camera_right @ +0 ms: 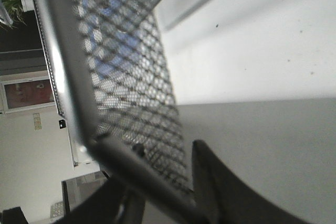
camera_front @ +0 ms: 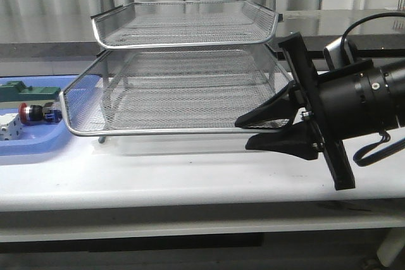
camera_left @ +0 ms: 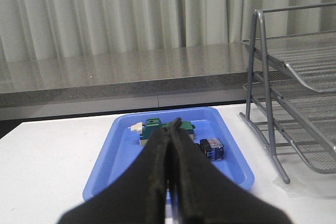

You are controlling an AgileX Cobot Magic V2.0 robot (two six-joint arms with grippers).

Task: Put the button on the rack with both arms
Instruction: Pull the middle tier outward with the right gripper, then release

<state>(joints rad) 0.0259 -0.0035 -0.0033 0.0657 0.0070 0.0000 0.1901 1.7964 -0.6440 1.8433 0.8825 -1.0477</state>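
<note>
front view puts the rack across the middle and upper frame, with the right gripper coming in from the right edge, its two fingers spread either side of the lower tier's front right corner; the right wrist view shows the chrome rim running between those fingers, but i cannot tell whether they actually press on it. the button lies on its side at the far left of the frame, inside the blue tray, red cap pointing left, between the green-and-white block above it and a white cube below. left wrist view shows the left gripper with its fingers pressed together and nothing between them, held level in front of the tray, well short of the button, which sits beyond and to the right of the fingertips. to do the step in hand well, i judge the left fingers should open before descending, shift toward the button, and close across the boxy body rather than the round cap, which would likely slip. the right arm would do best steadying the rack without tilting it.
</note>
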